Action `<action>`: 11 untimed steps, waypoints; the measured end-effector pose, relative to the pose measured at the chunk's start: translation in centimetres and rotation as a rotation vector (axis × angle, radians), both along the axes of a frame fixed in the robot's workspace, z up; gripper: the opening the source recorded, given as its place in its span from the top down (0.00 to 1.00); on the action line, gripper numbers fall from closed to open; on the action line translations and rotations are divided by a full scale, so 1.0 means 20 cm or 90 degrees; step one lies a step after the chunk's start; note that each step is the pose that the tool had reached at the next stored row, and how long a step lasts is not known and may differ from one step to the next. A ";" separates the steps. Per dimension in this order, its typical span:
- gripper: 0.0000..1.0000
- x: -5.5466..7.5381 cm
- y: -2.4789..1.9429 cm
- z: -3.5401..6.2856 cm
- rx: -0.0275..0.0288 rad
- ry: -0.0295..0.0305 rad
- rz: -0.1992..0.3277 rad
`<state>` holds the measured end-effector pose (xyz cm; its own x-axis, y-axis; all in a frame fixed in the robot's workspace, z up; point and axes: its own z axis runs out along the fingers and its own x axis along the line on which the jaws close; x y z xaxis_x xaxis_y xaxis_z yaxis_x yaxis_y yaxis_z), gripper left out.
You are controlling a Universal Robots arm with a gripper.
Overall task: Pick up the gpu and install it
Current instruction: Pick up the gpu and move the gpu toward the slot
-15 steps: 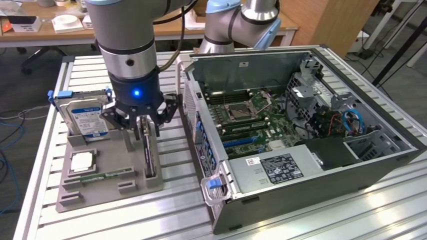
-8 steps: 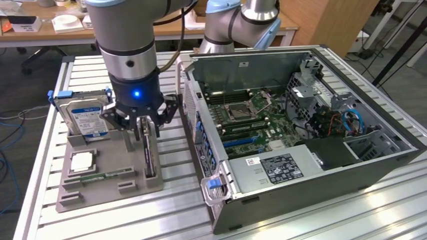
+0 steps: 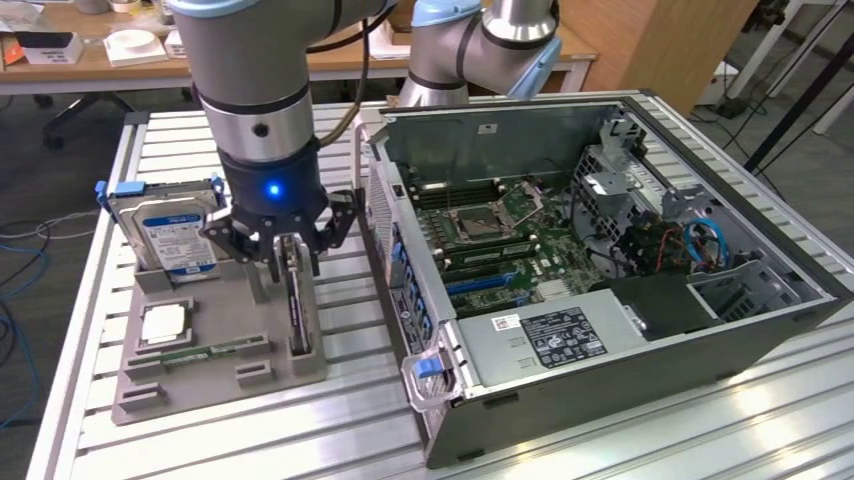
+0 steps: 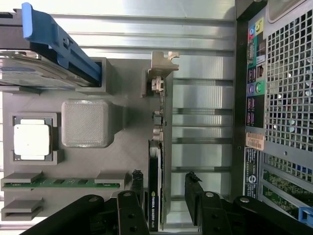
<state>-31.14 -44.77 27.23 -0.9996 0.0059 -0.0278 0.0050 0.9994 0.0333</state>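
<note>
The gpu (image 3: 300, 322) stands on edge in a slot of the grey parts holder (image 3: 200, 378), with its silver bracket at the far end. In the wrist view the gpu (image 4: 159, 129) runs straight between my two black fingers (image 4: 138, 192), its black cooler side facing one of them. My gripper (image 3: 296, 268) hangs right over the card's near end and straddles it. A gap shows between the card and the other finger, so the gripper (image 4: 165, 196) is open and holds nothing. The open computer case (image 3: 601, 280) lies beside the holder on the exterior view's right.
The holder also carries a silver hard drive (image 3: 167, 230) with a blue clip, a processor chip (image 3: 163, 322) and a green memory stick (image 3: 200, 352). The case's perforated rear panel (image 4: 286, 88) is close beside the card. Everything rests on a slatted aluminium table (image 3: 667, 440).
</note>
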 end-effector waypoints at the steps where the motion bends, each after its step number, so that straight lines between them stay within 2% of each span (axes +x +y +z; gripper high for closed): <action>1: 0.53 0.00 0.000 -0.001 0.0000 0.0000 0.000; 11: 0.53 0.00 0.000 -0.008 0.0000 0.0000 0.000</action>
